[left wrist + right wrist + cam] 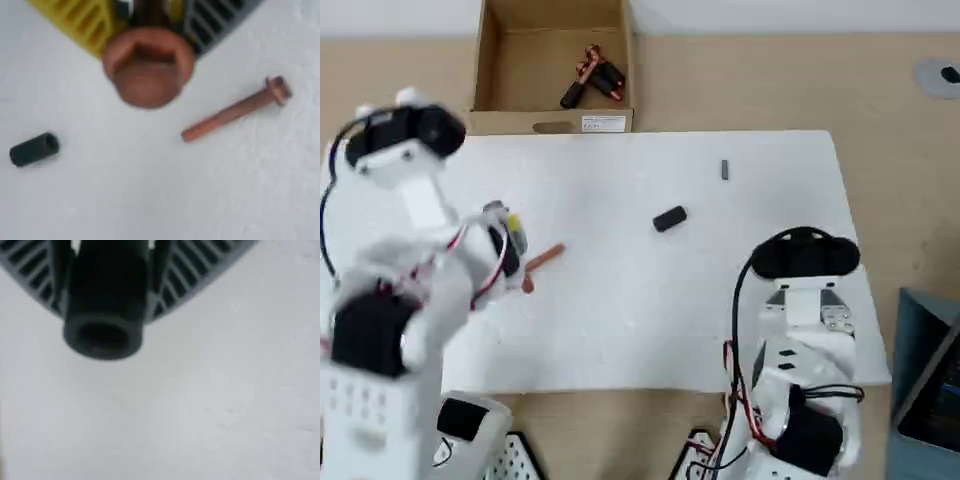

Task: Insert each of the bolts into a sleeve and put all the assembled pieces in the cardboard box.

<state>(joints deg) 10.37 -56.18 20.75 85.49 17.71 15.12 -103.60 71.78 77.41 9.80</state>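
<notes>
Left gripper [150,12]: clamped on bolt [148,70] (head seen end-on).
Right gripper [107,265]: closed around sleeve [104,332].
White sheet [620,320]: spare bolt [546,257] — laid near left gripper.

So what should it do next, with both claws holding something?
Probably swing the left claw toward the right claw: it grips a bolt, the right holds a sleeve with its hole open, and they're far apart, so the bolt must first line up with that hole.
</notes>
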